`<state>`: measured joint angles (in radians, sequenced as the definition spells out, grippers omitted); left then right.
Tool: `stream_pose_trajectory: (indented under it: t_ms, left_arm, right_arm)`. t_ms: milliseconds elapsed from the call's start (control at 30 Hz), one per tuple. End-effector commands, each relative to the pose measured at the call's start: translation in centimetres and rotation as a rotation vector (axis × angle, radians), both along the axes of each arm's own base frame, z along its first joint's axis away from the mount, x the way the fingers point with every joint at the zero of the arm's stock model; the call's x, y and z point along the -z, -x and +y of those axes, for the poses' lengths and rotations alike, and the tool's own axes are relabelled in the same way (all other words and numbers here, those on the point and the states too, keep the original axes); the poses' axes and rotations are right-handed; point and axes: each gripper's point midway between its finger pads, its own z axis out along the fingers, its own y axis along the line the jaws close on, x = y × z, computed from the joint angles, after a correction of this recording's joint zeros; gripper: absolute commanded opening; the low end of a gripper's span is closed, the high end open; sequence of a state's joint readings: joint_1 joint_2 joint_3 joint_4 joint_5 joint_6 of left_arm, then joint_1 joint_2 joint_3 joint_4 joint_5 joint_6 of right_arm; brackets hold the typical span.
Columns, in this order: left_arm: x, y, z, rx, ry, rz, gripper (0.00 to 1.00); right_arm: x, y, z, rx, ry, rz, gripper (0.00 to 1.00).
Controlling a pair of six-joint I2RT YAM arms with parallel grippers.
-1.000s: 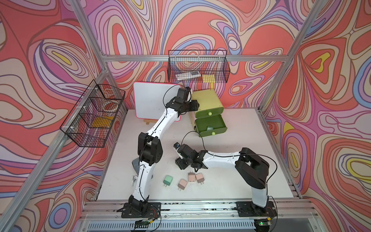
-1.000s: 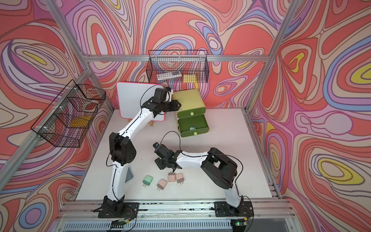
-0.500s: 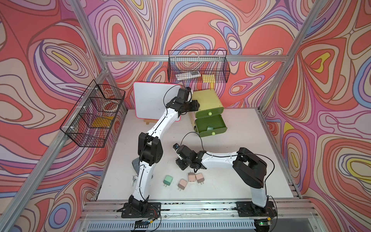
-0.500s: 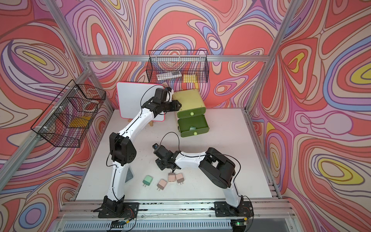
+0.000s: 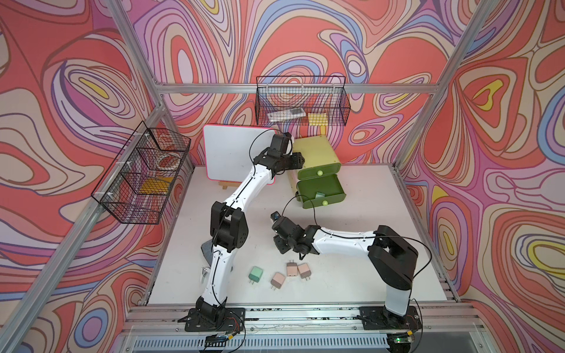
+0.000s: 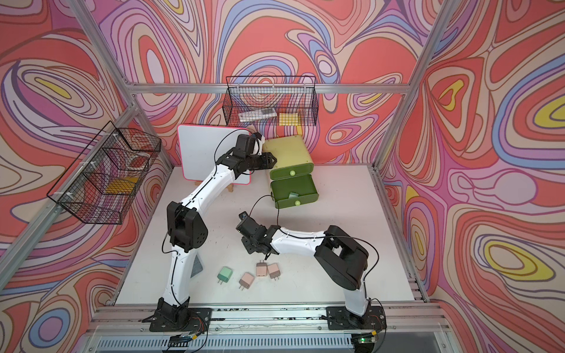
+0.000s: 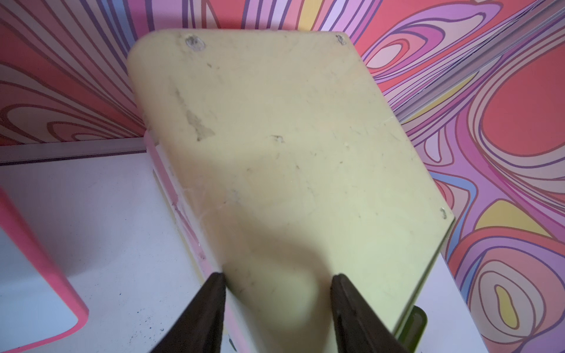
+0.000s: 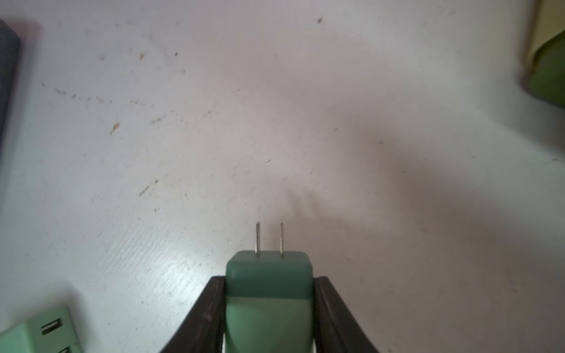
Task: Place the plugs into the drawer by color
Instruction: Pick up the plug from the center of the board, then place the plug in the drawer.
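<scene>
- mint green plug is pinched between the two black jaws of the right gripper, prongs pointing away from the wrist, just above the white table.
- left gripper has its jaws parted, tips against the pale yellow top of the chest near its side edge; nothing sits between them.
- the open drawer holds one plug; its colour is hard to tell.
- a second mint plug and three pink plugs lie near the table's front edge.
</scene>
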<state>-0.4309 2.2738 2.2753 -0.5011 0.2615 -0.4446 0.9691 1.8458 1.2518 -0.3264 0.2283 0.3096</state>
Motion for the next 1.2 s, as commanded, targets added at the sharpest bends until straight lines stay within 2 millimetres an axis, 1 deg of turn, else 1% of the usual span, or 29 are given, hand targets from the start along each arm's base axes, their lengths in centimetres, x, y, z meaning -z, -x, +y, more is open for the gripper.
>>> stream_pose_trajectory:
  t_ms: [0,100,200,267,333,467,533,567,600,667,800,967,1167]
  left_arm:
    - [0.4,1.4,-0.4,0.023,-0.019,0.034,0.54]
    - [0.2,1.4,-0.4,0.023,-0.021,0.028,0.54]
    - [0.1,1.5,-0.4,0.025,-0.027,0.024,0.54]
    - [0.1,1.5,-0.3,0.025,-0.034,0.021,0.54]
    - [0.0,1.4,-0.2,0.020,-0.040,0.017,0.54]
    - [-0.1,1.3,0.1,0.014,-0.061,0.006,0.55]
    - [0.0,1.2,0.4,0.010,-0.067,0.004,0.55]
    - [0.0,1.3,0.3,0.011,-0.067,0.004,0.55]
    - [0.0,1.2,0.2,0.012,-0.064,0.005,0.55]
    - [0.1,1.2,0.2,0.014,-0.060,0.009,0.55]
    - [0.4,1.1,0.1,0.014,-0.061,0.013,0.55]
    - [0.5,1.0,-0.1,0.019,-0.058,0.016,0.55]
    - [0.7,0.9,-0.3,0.024,-0.044,0.022,0.55]
  right_arm:
    - [-6.4,-3.4,-3.7,0.155,-0.077,-0.087,0.44]
    - [-8.9,-5.7,-6.8,0.227,-0.097,-0.112,0.45]
    - [-10.8,-8.1,-9.7,0.290,-0.103,-0.128,0.45]
    - [-11.7,-9.5,-11.1,0.311,-0.110,-0.141,0.45]
    - [-12.1,-10.9,-12.1,0.322,-0.114,-0.156,0.45]
    - [-11.2,-13.5,-13.2,0.342,-0.115,-0.148,0.45]
    - [-10.6,-14.6,-13.7,0.352,-0.110,-0.142,0.45]
    - [-10.7,-15.0,-14.0,0.357,-0.113,-0.141,0.45]
    - [-9.7,-15.5,-14.2,0.361,-0.100,-0.126,0.45]
    - [-9.3,-16.2,-14.7,0.371,-0.087,-0.122,0.45]
    - [-8.4,-17.2,-15.8,0.392,-0.071,-0.104,0.46]
    - [-6.9,-18.2,-16.3,0.405,-0.046,-0.067,0.47]
    - [-5.5,-18.6,-16.7,0.421,-0.016,-0.031,0.48]
